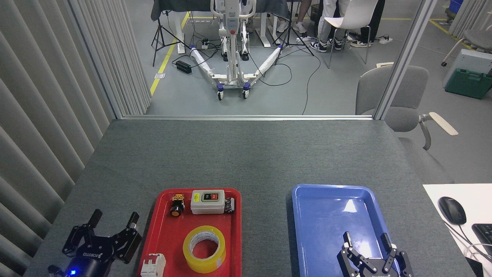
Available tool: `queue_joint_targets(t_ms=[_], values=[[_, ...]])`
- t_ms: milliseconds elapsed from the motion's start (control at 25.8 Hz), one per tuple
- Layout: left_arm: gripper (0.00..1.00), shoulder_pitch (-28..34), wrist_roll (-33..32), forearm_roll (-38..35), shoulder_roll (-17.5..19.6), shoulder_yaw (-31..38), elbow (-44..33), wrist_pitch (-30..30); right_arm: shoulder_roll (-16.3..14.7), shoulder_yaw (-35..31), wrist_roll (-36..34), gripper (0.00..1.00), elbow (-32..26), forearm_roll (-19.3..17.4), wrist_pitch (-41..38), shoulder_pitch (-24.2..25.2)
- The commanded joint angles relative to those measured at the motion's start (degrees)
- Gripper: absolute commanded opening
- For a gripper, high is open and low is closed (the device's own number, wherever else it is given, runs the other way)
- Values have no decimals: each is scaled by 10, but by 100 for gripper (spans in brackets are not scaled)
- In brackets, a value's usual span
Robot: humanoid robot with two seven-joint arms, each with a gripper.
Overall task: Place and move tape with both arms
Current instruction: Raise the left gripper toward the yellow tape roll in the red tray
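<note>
Tape (204, 249), a wide yellow translucent roll with a white core, lies flat on its side in the near half of the red tray (153, 231), hole facing up. Past it on the same tray sit a grey switch box (207, 201) with a black and a red button, a small yellow-and-black push button (177, 206) to the box's left, and a dark small part (230, 204) touching the box's right end. A white breaker-like block (153, 265) rests at the tray's near-left corner, just left of the roll. The left gripper (113, 221) hovers over the grey table (246, 154) just beside the red tray's left rim, its black fingers spread apart and holding nothing, a blue light glowing at its base. Well right of the red tray lies a blue tray (307, 215), bare inside. The right gripper (366, 240) hangs over that tray's near part, fingers apart and empty.
</note>
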Motion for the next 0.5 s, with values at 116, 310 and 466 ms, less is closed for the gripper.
queue_joint_targets(t_ms=[116,310,466], values=[[100,0,-5,3,1,-2,0,-5,2,5,0,100,0,1,1,1],[100,-3,-4,4,0,-3,0,-10,1,5,0,100,0,1,2,1],[100,-4,-4,4,-3,-3,0,-10,1,5,0,100,0,1,2,1]])
